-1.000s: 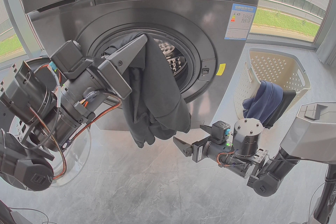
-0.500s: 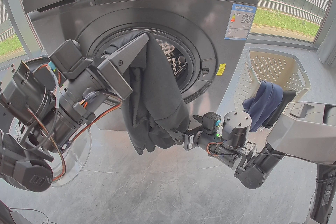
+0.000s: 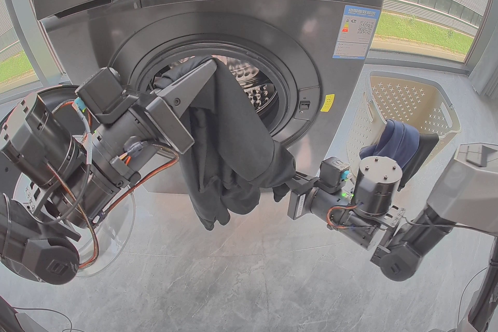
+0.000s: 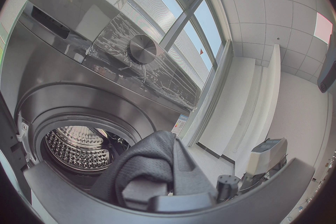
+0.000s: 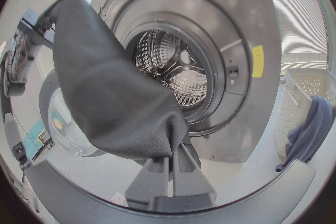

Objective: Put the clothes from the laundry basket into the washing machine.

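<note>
Two garments point(image 3: 233, 141) point(image 3: 395, 145), one basket point(image 3: 415, 99), one washing machine point(image 3: 311, 37)

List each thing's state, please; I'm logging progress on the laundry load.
Washer door: open.
Dark garment: hanging at the opening, stretched between both grippers.
Left gripper: shut on dark garment.
Right gripper: shut on dark garment.
Laundry basket: blue garment draped over its rim.

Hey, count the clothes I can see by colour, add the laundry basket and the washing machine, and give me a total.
dark grey garment: 1
navy blue garment: 1
laundry basket: 1
washing machine: 1
Total: 4
A black patch beside the navy blue garment may be more cloth; I cannot tell.
</note>
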Available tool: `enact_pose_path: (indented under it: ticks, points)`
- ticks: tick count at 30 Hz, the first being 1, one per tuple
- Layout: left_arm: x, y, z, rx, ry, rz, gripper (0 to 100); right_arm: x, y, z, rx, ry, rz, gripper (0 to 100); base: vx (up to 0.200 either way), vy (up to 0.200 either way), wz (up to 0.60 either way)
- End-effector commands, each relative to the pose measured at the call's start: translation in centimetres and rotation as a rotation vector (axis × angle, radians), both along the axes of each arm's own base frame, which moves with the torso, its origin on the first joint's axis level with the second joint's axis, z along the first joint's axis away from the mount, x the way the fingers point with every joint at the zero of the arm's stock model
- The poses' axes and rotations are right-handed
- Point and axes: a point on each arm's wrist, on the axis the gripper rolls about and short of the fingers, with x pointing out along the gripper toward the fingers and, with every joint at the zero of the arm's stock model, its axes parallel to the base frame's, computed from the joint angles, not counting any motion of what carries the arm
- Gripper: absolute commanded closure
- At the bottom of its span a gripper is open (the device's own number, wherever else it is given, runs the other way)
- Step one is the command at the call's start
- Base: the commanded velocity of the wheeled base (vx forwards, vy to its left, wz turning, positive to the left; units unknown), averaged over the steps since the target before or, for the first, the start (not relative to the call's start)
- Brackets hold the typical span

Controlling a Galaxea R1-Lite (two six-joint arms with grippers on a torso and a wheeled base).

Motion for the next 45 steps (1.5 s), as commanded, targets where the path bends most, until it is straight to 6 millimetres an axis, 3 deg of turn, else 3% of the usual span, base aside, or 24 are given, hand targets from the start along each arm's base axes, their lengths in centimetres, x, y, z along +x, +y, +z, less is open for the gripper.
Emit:
enact_pose_path:
  ticks: [1, 8, 16, 21, 32, 45]
  points:
    - [0.5, 0.3, -0.5, 0.01, 0.014, 0.021, 100, -3.4, -2.6, 4.1, 0.037, -0.061, 0.006, 100, 0.0, 0.0, 0.0]
    - [0.3, 0.6, -1.1, 0.022, 0.034, 0.024, 100, -4.7, -4.1, 7.5, 0.104, -0.142, -0.008, 100, 0.0, 0.0, 0.0]
    - [-0.3, 1.5, -2.5, 0.05, 0.072, 0.038, 100, -4.4, -6.1, 10.1, 0.158, -0.221, -0.074, 100, 0.0, 0.0, 0.0]
    - [-0.9, 1.8, -3.6, 0.08, 0.105, 0.032, 100, -4.4, -6.2, 11.6, 0.192, -0.266, -0.08, 100, 0.0, 0.0, 0.0]
    - [-1.2, 2.0, -5.1, 0.12, 0.155, 0.02, 100, -4.8, -6.1, 13.4, 0.235, -0.32, -0.069, 100, 0.0, 0.0, 0.0]
    - [-0.9, 1.9, -7.9, 0.193, 0.258, 0.017, 100, -4.9, -5.9, 13.4, 0.236, -0.318, -0.06, 100, 0.0, 0.0, 0.0]
